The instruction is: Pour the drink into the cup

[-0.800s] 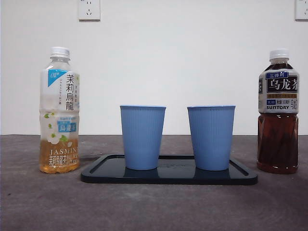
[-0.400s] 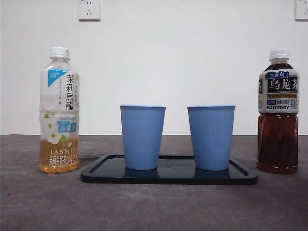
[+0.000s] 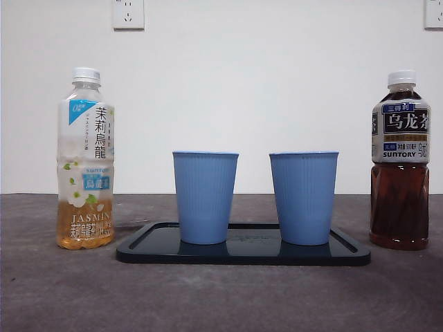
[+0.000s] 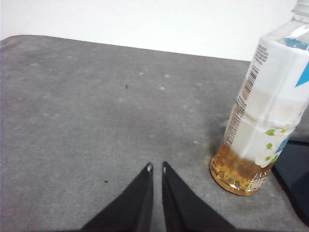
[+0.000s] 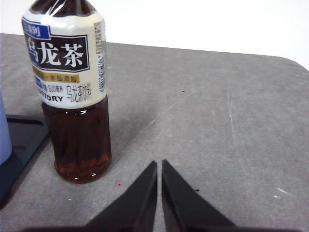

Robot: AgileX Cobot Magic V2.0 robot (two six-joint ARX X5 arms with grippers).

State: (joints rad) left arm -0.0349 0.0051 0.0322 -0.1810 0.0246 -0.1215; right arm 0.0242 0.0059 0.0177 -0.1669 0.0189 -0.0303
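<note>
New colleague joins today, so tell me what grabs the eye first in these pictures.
Two blue cups stand side by side on a dark tray mid-table. A nearly empty jasmine tea bottle flanks the tray on one side, a full dark oolong tea bottle on the other, both capped. The left gripper and right gripper wait shut nearby.

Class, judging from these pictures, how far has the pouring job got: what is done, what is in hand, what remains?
Done: nothing visible. The jasmine bottle and the oolong bottle stand capped on the table, and both cups stand upright on the tray.
In hand: nothing. The left gripper and the right gripper are shut, each apart from its nearby bottle.
Left: grasping, uncapping, pouring.
</note>
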